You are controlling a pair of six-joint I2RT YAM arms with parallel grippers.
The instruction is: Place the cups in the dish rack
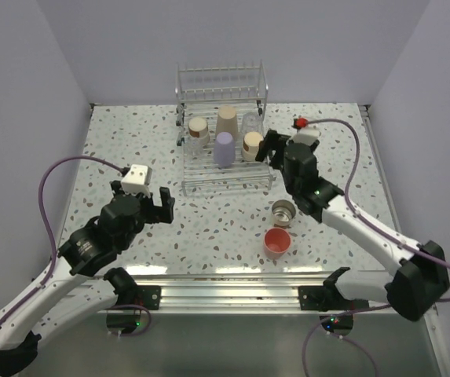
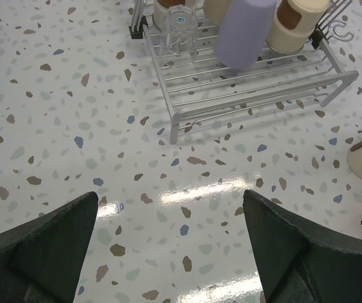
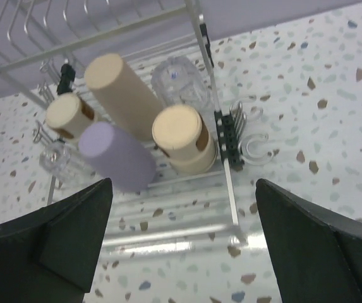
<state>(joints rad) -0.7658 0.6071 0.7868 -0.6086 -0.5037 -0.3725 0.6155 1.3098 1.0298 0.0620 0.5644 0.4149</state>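
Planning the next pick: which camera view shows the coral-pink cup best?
Top external: the coral-pink cup shows whole, mouth up, beside the metallic cup. Left wrist catches only a pink sliver at its right edge; right wrist does not show it.

Speckled terrazzo tabletop [image 1: 130, 149], plain pale-lilac walls [image 1: 115, 47]
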